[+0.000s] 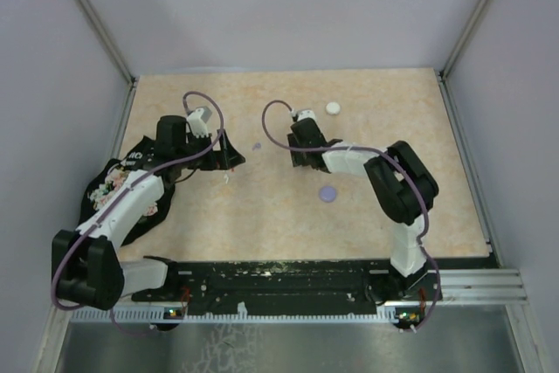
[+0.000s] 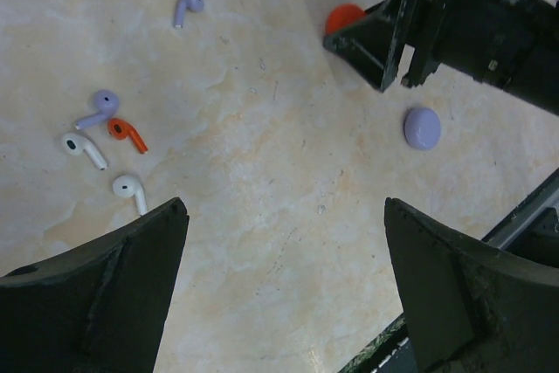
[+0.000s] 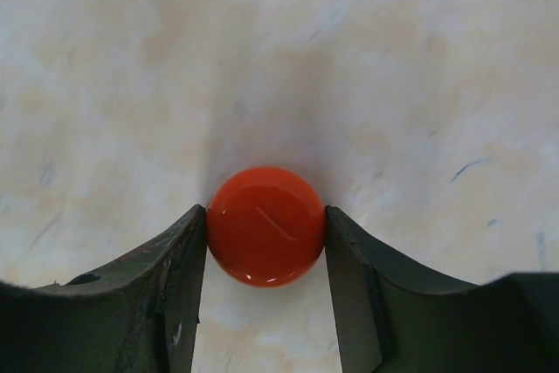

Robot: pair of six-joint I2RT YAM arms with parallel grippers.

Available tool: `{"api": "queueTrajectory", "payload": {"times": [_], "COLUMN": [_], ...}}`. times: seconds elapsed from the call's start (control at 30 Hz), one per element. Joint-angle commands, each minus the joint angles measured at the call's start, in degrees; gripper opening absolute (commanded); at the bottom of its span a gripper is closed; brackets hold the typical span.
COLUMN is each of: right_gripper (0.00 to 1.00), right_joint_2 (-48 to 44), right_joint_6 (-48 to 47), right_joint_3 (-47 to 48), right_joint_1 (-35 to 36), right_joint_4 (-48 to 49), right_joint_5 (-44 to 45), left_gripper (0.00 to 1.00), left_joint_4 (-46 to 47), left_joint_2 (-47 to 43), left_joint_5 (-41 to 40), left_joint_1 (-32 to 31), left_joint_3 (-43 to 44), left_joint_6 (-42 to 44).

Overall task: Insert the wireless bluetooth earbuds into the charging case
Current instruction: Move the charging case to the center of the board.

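Dark fingers of the right gripper point(image 3: 265, 213) press both sides of a glossy red case point(image 3: 265, 231) resting on the marbled table point(image 3: 419, 58), probably to steady it for opening. Left gripper point(image 2: 284, 207) hovers with its 2 fingers spread wide and empty, seemingly ready for a pick, near 5 loose earbuds point(image 2: 127, 134) on the table: 2 lilac, 2 white, 1 red, none yet in a case; a lilac case point(image 2: 422, 127) and a white case point(image 1: 333, 107) lie apart. No brand or writing is legible on cases or earbuds.
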Motion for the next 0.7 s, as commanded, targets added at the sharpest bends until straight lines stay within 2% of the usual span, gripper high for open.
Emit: {"api": "queueTrajectory", "payload": {"times": [0.0,0.27,0.57,0.67], "right_gripper": [0.42,0.6,0.66,0.66], "right_joint_2": [-8.1,-15.5,-19.7,-20.8], "right_joint_6": [-4.2,-4.1,0.3,0.1], "right_joint_3": [-6.5,-11.8,-14.5,-15.0], "right_joint_1": [4.4,10.0,10.1,10.1], "right_joint_4": [-2.2,-6.6,-9.1,-8.5], "right_joint_5": [-8.5,-9.4,-2.1,-3.8], "left_gripper": [0.97,0.97,0.97,0.98], "left_joint_4": [0.3,0.2,0.0,-0.1], "left_joint_2": [-1.6,-4.2,-4.8,-4.3], "left_joint_5": [5.1,6.2,6.2,6.7], "left_joint_1": [-0.3,-0.9,-1.3,-1.4], "left_joint_3": [-1.6,-4.8,-5.7,-5.2], "left_joint_6": [-0.5,-2.4,-3.1,-3.0]}}
